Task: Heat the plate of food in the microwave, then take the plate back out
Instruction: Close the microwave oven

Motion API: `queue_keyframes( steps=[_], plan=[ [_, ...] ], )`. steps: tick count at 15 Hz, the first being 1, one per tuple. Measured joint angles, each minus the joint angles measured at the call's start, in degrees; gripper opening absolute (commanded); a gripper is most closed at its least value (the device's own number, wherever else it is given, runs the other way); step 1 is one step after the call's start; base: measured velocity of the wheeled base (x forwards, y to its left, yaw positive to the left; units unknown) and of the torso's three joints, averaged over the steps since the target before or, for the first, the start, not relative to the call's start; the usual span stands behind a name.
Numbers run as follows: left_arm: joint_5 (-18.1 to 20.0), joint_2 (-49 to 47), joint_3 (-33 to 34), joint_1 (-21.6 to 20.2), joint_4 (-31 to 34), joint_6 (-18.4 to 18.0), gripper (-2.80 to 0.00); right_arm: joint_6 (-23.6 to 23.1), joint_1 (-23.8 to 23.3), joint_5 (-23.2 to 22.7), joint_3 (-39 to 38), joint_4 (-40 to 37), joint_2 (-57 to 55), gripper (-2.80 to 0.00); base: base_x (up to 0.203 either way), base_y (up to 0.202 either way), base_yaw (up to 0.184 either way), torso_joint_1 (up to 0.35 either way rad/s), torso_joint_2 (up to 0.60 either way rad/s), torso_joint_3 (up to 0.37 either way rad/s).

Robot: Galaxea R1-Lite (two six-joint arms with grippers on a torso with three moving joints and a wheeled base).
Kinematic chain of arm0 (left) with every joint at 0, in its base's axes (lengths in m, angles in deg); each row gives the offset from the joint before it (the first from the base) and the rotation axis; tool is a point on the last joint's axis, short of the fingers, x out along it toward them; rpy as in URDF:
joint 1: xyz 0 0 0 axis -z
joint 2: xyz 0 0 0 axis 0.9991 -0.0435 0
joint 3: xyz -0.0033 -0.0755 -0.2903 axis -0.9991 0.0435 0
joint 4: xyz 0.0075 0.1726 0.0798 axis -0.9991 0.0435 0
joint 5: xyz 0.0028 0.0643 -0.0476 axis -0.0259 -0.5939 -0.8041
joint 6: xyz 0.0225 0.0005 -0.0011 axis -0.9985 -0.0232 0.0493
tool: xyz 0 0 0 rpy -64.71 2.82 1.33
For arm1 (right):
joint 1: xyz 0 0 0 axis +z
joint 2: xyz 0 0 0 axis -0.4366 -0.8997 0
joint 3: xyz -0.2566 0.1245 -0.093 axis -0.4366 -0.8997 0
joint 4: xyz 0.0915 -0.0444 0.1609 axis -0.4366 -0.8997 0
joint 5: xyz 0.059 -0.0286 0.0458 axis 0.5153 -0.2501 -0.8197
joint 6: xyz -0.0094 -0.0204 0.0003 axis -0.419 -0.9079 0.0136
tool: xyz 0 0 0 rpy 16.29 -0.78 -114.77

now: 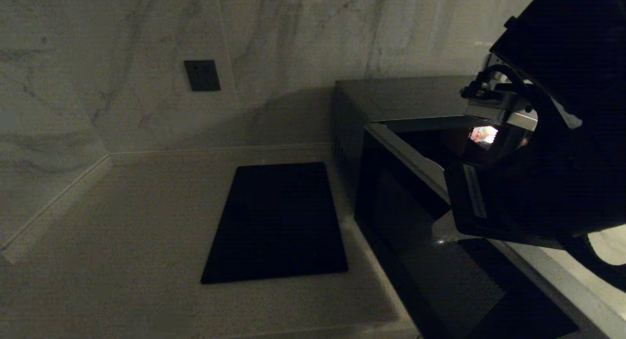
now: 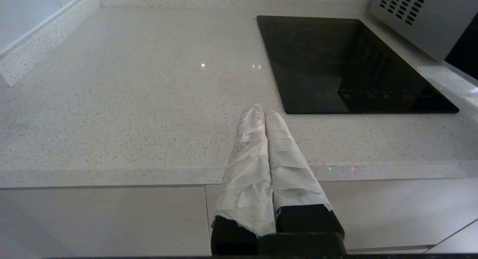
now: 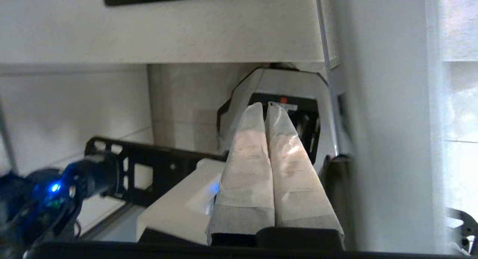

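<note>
The microwave point(image 1: 391, 97) stands at the right of the counter. Its dark glass door point(image 1: 396, 216) looks swung open toward me, with a silver strip along its top edge. The plate of food is hidden. My right arm point(image 1: 552, 172) is a large dark mass in front of the oven's opening and hides what is inside. The right gripper point(image 3: 266, 105) is shut with nothing between its taped fingers. My left gripper point(image 2: 261, 110), also shut and holding nothing, hangs over the counter's front edge, just left of the black mat point(image 2: 347, 64).
The flat black mat point(image 1: 279, 221) lies on the pale speckled counter point(image 1: 137, 231), left of the microwave's vented side point(image 2: 410, 19). A dark wall socket point(image 1: 201, 75) sits on the marble wall behind. A pale blurred upright surface point(image 3: 388, 139) stands close beside the right fingers.
</note>
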Motion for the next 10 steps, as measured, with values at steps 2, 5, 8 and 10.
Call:
queue_keyframes(
  steps=[2, 5, 8, 10],
  plan=[
    [0.0, 0.0, 0.0, 0.0, 0.0, 0.0, -2.80, 1.8, 0.0, 1.6, -0.5, -0.7, 0.2, -2.80, 0.000, 0.000, 0.000, 0.000, 0.00, 0.000],
    [0.0, 0.0, 0.0, 0.0, 0.0, 0.0, -2.80, 3.9, -0.8, 4.0, -0.7, -3.8, 0.3, -2.80, 0.000, 0.000, 0.000, 0.000, 0.00, 0.000],
    [0.0, 0.0, 0.0, 0.0, 0.0, 0.0, -2.80, 4.3, -4.1, 5.1, -0.9, -3.9, 0.1, -2.80, 0.000, 0.000, 0.000, 0.000, 0.00, 0.000],
    [0.0, 0.0, 0.0, 0.0, 0.0, 0.0, -2.80, 4.4, -6.4, 5.4, -0.9, -3.9, 0.1, -2.80, 0.000, 0.000, 0.000, 0.000, 0.00, 0.000]
  ],
)
